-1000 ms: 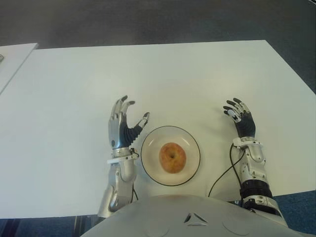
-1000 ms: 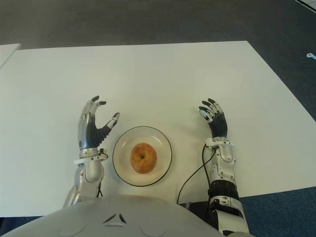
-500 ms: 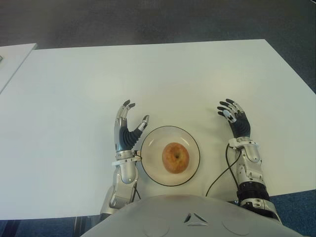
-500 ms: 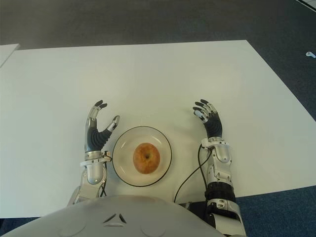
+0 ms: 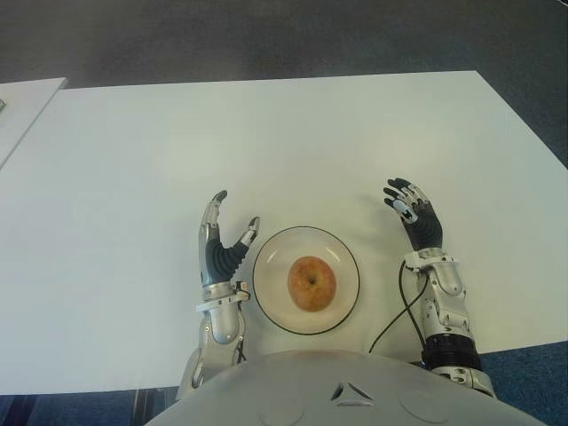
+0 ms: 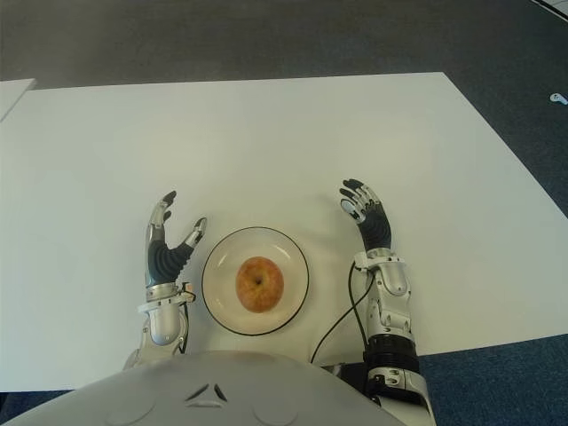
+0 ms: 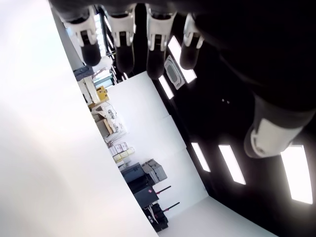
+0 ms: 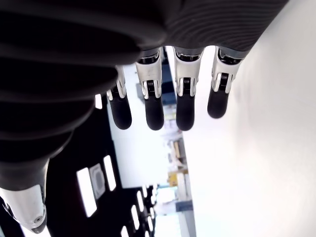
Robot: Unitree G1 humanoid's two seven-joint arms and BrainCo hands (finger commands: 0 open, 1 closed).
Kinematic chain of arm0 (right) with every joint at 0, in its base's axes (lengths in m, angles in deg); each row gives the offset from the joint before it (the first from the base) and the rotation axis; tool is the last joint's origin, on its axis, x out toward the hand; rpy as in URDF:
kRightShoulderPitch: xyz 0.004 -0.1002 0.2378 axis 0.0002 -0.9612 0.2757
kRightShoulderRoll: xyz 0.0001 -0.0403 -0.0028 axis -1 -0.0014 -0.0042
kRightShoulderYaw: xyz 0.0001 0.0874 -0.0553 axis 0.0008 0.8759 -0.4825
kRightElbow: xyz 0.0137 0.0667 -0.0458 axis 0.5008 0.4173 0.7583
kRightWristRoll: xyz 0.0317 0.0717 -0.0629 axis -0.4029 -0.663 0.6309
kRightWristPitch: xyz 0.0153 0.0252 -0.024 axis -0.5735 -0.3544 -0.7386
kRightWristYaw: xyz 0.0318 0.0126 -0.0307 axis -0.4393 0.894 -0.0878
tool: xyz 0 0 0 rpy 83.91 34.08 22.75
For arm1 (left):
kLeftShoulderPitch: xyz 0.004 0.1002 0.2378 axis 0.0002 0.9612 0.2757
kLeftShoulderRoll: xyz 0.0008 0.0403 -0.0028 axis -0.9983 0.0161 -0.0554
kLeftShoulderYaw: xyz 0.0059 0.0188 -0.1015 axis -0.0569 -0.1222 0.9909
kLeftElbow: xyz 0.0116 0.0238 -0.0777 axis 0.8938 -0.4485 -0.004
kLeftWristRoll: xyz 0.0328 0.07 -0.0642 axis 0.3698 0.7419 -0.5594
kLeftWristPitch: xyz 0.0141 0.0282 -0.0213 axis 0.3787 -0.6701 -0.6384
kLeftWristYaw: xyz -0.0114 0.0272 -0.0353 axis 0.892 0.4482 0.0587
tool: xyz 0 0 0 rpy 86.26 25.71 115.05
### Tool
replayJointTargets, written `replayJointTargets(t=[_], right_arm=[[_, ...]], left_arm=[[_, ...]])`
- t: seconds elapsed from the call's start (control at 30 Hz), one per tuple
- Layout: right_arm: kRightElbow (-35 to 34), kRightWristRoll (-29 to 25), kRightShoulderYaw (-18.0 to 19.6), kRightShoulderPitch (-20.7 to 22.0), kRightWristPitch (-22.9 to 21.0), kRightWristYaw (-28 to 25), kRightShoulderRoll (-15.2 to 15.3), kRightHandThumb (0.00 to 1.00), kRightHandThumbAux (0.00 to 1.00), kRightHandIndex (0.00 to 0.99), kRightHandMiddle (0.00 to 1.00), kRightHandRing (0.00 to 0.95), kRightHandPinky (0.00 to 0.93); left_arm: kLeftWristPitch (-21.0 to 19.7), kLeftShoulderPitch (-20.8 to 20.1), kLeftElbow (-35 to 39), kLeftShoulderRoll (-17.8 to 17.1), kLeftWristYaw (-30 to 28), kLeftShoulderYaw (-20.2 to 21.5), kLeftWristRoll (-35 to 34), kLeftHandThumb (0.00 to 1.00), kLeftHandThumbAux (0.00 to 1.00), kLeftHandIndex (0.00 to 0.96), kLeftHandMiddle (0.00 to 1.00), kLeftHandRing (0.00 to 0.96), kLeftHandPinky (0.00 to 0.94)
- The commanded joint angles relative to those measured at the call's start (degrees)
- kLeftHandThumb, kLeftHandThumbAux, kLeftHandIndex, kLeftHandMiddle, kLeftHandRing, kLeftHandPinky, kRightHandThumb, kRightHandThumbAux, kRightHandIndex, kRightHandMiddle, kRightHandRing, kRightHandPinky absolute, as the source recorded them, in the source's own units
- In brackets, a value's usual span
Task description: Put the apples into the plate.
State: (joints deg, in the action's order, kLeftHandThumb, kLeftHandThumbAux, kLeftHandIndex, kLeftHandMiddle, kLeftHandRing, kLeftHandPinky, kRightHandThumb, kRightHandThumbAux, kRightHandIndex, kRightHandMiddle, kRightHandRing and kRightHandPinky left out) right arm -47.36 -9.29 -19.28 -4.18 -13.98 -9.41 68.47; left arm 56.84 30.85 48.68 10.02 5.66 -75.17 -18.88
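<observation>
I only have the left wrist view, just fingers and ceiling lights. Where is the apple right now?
Observer: The apple sits in the middle of the plate, not in either hand.
Operator: Where is my left hand compared to that plate?
Observer: The left hand is just left of the plate's rim, fingers spread, holding nothing.
Operator: And the right hand?
Observer: The right hand shows right of the plate, apart from it, open and empty too.
</observation>
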Motion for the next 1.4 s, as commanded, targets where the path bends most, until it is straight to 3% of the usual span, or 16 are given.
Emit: replayJointTargets(t=[0.03, 0.37, 0.53, 0.8, 0.9, 1.0, 1.4], right_arm=[[-2.46, -0.45, -1.07, -1.66, -2.97, -0.78, -0.02, 0.307, 0.627, 0.199, 0.194, 0.178, 0.18], [-8.09, -1.01, -2.47, -4.3, -4.69, -1.65, -0.84, 0.289, 0.611, 0.208, 0.179, 0.148, 0.132], [-10.43, -0.16, -3.22, -6.22, -4.28, -1.79, -0.81, 0.234, 0.617, 0.178, 0.161, 0.127, 0.107], [-13.63, 0.58, -4.35, -8.18, -5.43, -0.86, -0.92, 0.176, 0.629, 0.17, 0.153, 0.125, 0.132], [-14.17, 1.09, -5.54, -9.24, -4.94, 0.08, -2.47, 0.146, 0.633, 0.17, 0.157, 0.133, 0.145], [-13.78, 0.59, -6.37, -9.88, -3.92, 0.79, -4.4, 0.153, 0.639, 0.176, 0.165, 0.143, 0.165], [-12.28, -0.35, -6.44, -9.9, 0.25, 0.12, -7.41, 0.241, 0.652, 0.208, 0.194, 0.171, 0.163]], left_arm=[[-0.36, 3.06, 1.84, 0.92, -0.02, -0.76, -0.67, 0.105, 0.545, 0.228, 0.235, 0.214, 0.204], [0.24, 7.25, 2.89, -0.24, -2.06, -2.13, -1.45, 0.1, 0.478, 0.198, 0.165, 0.138, 0.107], [0.71, 8.98, 3.51, -1.33, -4.35, -2.12, -3.1, 0.09, 0.483, 0.163, 0.129, 0.102, 0.085], [-0.51, 11.42, 5.26, -2.71, -9.57, -2.36, -6.79, 0.078, 0.479, 0.106, 0.079, 0.056, 0.039], [-1.03, 12.37, 6.06, -3.56, -11.51, -2.25, -7.53, 0.071, 0.483, 0.079, 0.059, 0.038, 0.022], [-2.01, 13.27, 7.51, -4.32, -13.12, -1.18, -8.58, 0.055, 0.49, 0.052, 0.037, 0.021, 0.014], [-3.98, 14.35, 10.82, -5.29, -16.56, 3.6, -13.24, 0.025, 0.488, 0.003, 0.001, 0.0, 0.017]])
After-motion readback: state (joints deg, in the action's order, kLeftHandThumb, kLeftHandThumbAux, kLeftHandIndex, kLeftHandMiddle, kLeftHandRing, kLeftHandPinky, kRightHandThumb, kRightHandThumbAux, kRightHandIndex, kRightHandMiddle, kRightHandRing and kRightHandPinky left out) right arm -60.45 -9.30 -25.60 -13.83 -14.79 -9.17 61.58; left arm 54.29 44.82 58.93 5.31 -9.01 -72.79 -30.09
